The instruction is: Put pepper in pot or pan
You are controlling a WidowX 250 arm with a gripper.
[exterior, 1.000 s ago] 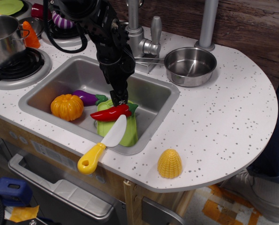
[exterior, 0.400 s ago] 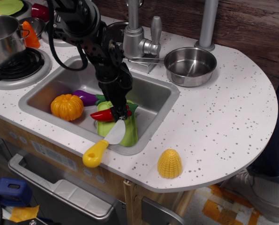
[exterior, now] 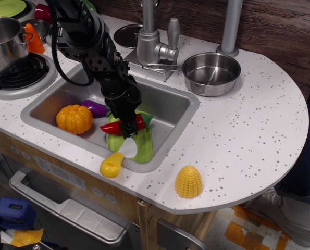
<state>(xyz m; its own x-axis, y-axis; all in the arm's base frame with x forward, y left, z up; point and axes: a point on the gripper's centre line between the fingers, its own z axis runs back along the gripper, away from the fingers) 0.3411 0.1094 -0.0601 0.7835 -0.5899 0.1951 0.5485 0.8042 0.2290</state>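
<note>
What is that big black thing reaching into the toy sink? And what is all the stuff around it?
That black thing is a robot arm. Its tip is a gripper, like two fingers for pinching. One camera looks down at a play kitchen from the front. The gripper is down in the sink, right at a red pepper, but I cannot tell if it has pinched it yet. The pepper lies on a green dish, beside a purple eggplant and an orange pumpkin. A toy knife leans on the sink's edge. On the counter sit a yellow corn and a shiny pan, where the pepper should go. A taller pot stands on the stove.
</note>
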